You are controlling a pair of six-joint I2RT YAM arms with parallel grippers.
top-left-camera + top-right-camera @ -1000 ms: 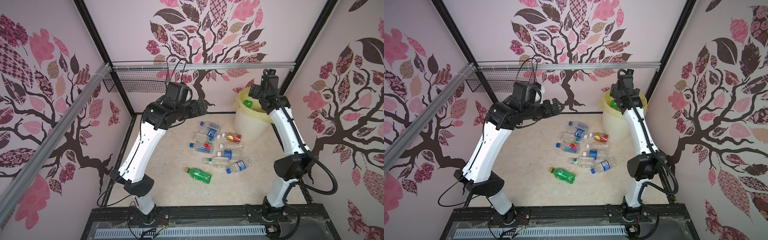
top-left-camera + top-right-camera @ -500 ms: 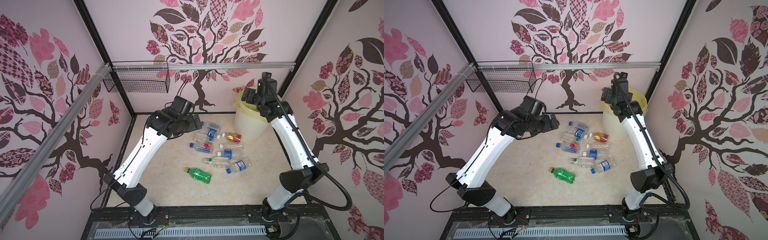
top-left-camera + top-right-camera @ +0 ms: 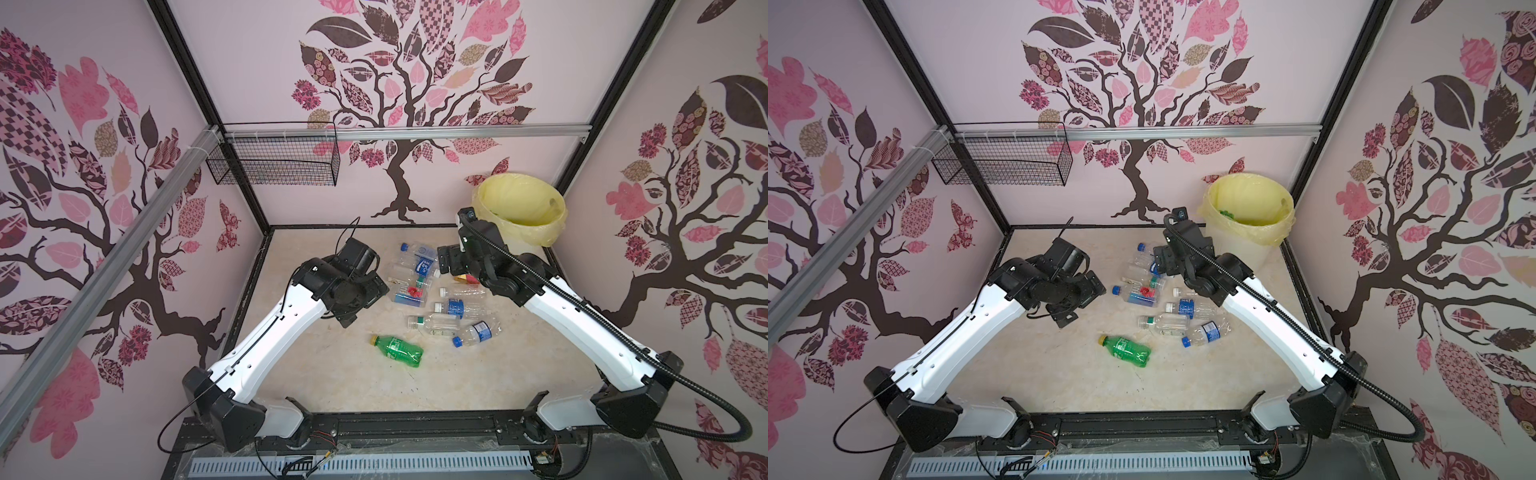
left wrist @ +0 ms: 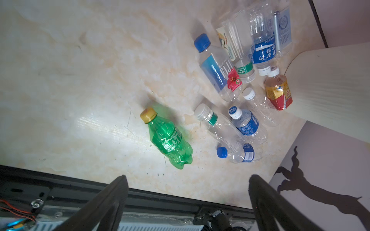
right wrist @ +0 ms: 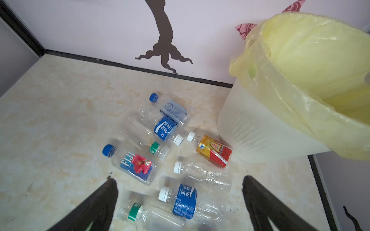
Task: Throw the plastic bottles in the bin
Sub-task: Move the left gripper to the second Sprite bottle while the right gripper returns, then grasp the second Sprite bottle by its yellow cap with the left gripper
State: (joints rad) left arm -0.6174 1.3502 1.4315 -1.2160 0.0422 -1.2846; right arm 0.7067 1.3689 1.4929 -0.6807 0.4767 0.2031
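One worktop [image 3: 324, 374]: pale marbled surface, closed in on three sides by panels printed with trees.
Two arms: white with black joints, both rising from the near rail. The left arm [image 3: 270, 328] bends in from the left and the right arm [image 3: 582, 324] from the right, and both reach toward the middle.
One bin [image 3: 536, 237]: round and white, lined with a pale yellow bag [image 5: 300, 60] folded over the rim. It stands upright in the far right corner of the worktop. In a top view a green speck [image 3: 1227, 214] shows inside it, too small to tell more.
One wire basket [image 3: 274, 166]: black mesh, hung on the far wall at the left, well apart from everything on the worktop.
Two hands: the left hand [image 4: 188, 178] has its fingers spread wide and holds nothing, above the worktop just left of the pile. The right hand [image 5: 179, 179] is also spread wide and empty, above the far side of the pile, near the bin.
About ten bottles [image 3: 432, 286]: lying on their sides on the worktop, mostly clear with blue or white caps, loosely piled between the hands.
One green bottle [image 3: 397, 351]: yellow cap, lying alone on the near side, apart from the pile.
One red-gold bottle [image 5: 214, 151]: white cap, just beside the foot of the bin.
One Fiji-labelled bottle [image 5: 134, 163]: blue cap, at the left edge of the pile.
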